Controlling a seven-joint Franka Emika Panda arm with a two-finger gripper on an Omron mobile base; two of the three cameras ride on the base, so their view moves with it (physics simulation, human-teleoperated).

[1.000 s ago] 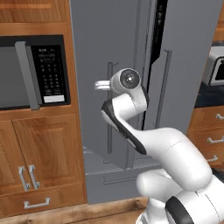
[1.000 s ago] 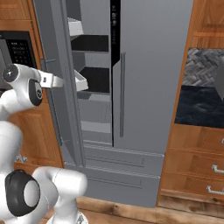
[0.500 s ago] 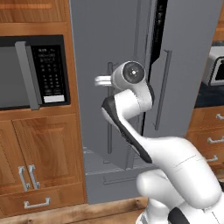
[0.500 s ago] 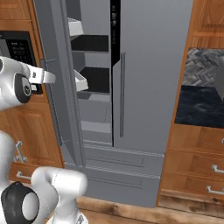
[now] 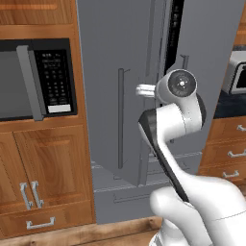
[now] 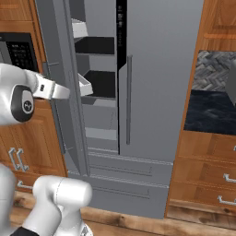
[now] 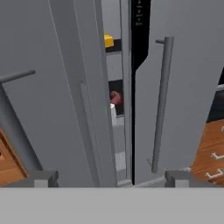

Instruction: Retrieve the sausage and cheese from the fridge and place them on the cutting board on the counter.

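The fingers (image 7: 107, 177) stand wide apart and hold nothing, facing the fridge (image 7: 183, 87) with its left door ajar. Through the gap, the cheese (image 7: 108, 41) sits on an upper shelf and the sausage (image 7: 115, 97) on a lower one.

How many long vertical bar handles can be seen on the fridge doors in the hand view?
2. One handle runs down the closed right door. The other handle is on the swung-open left door, at the view's left edge, with its lower end hidden behind the gripper.

The fridge (image 7: 192, 87) left door (image 7: 74, 100) stands ajar; the narrow gap between the doors leaves little room to pass
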